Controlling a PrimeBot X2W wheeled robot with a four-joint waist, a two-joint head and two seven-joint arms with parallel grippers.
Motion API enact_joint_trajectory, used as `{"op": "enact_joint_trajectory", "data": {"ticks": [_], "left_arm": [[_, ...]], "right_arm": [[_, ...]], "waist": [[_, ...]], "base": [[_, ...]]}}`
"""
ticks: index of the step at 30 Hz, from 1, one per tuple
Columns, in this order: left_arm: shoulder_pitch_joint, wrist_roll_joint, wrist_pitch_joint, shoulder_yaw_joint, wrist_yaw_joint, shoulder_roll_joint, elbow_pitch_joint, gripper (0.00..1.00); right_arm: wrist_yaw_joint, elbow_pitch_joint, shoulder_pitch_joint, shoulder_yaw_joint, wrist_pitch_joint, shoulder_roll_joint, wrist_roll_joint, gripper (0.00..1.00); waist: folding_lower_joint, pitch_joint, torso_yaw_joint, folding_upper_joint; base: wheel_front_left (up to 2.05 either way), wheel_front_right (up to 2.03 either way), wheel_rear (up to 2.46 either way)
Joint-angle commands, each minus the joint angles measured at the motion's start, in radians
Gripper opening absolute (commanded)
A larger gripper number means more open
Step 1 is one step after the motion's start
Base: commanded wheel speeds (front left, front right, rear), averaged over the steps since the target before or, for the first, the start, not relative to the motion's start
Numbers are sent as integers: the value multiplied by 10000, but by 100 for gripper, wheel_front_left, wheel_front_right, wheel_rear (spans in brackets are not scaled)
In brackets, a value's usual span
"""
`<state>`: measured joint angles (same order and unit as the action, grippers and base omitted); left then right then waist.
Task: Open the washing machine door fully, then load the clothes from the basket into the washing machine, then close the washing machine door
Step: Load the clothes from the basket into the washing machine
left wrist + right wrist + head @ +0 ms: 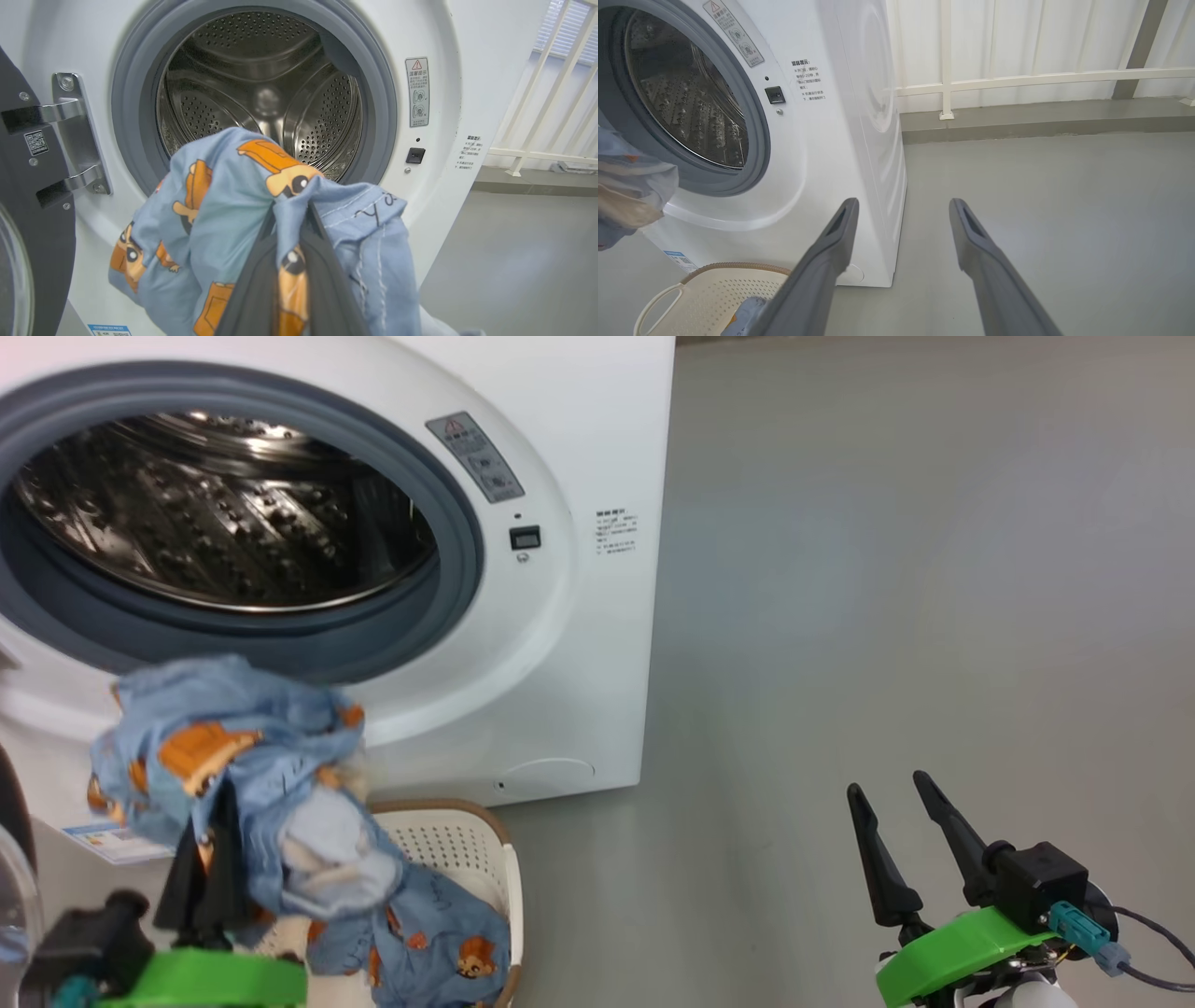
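Bear-print clothes held before the open washing machine.
Left hand clenched on them, tail seemingly trailing into the basket; right hand released.

Warning triangle — on washing machine

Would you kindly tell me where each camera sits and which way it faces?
Head view: on the head, looking down at the washing machine, its drum and the basket; left gripper shut on the clothes, right gripper open.
Left wrist view: on the left wrist, facing into the drum; its clothes-draped fingers rise from below.
Right wrist view: on the right wrist, facing the machine's corner and the floor; its spread fingers show.
Shared: all three see the drum.
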<state>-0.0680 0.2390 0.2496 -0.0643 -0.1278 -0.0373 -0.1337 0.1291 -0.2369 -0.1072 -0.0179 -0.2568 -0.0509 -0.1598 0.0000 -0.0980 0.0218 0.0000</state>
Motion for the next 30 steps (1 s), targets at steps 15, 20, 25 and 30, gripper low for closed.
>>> {"op": "enact_joint_trajectory", "data": {"ticks": [15, 20, 25, 30], "left_arm": [[-3925, 198, 122, -680, -29, -1178, -1133, 0], [-5102, 248, 122, -602, -29, -1591, -1670, 0], [-6231, 314, 122, -360, -29, -2020, -2289, 0], [-7371, 452, 122, -41, -29, -2404, -3078, 0]], "right_arm": [[16, 435, -1199, -607, -49, 7, 262, 100], [16, 544, -1536, -720, -49, 7, 208, 100], [16, 587, -1844, -795, -49, 7, 127, 100], [16, 664, -2106, -932, -49, 7, -6, 100]], "waist": [[0, -2539, 594, 0], [0, -3253, 756, 0], [0, -3902, 889, 0], [0, -4516, 1049, 0]], "base": [[0, 0, 0], [0, 0, 0], [0, 0, 0], [0, 0, 0]]}}
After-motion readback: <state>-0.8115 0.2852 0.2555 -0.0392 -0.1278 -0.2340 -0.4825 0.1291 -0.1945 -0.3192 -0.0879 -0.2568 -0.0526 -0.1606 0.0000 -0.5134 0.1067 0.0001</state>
